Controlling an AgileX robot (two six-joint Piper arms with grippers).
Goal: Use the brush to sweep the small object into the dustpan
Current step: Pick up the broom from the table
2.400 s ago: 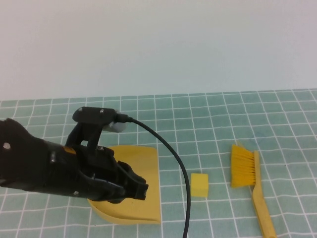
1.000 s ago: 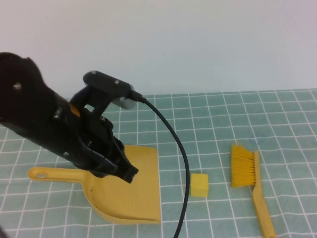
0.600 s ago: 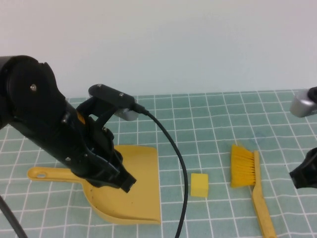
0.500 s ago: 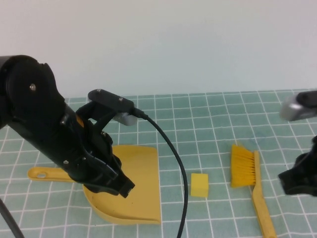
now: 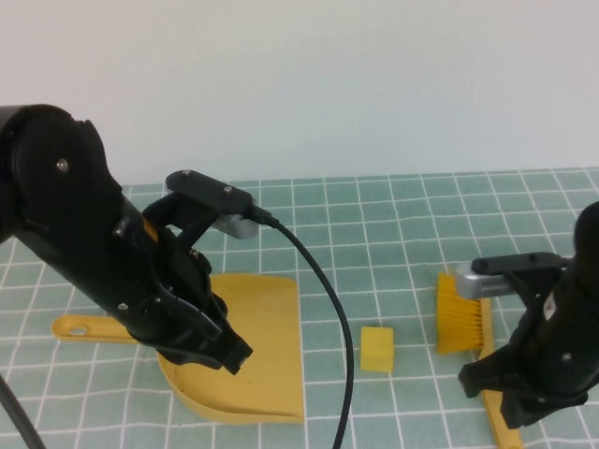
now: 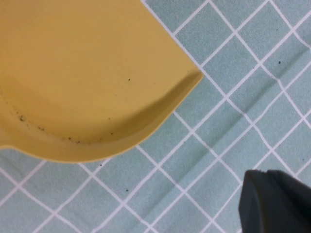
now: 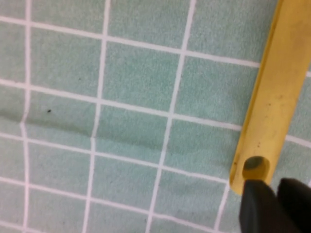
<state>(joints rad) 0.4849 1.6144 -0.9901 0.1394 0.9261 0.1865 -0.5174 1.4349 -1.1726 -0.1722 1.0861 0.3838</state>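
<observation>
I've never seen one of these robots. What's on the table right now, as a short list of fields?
Surface: green checked cloth
Dustpan: yellow, flat on the cloth, mouth facing the cube
Small object: yellow cube, between dustpan and brush
Brush: yellow, lying flat, not lifted
Left gripper: above the dustpan, holding nothing
Right gripper: low over the brush handle

Left arm [image 5: 89,253] showing bulky matte-black housing, silver screws, orange patch, grey wrist camera [image 5: 236,224], black cable [image 5: 342,327] trailing. Right arm [image 5: 552,341] showing black.

Yellow dustpan [image 5: 267,318], cube [image 5: 376,349], brush [image 5: 460,316]; green white-gridded cloth [image 5: 393,224].
</observation>
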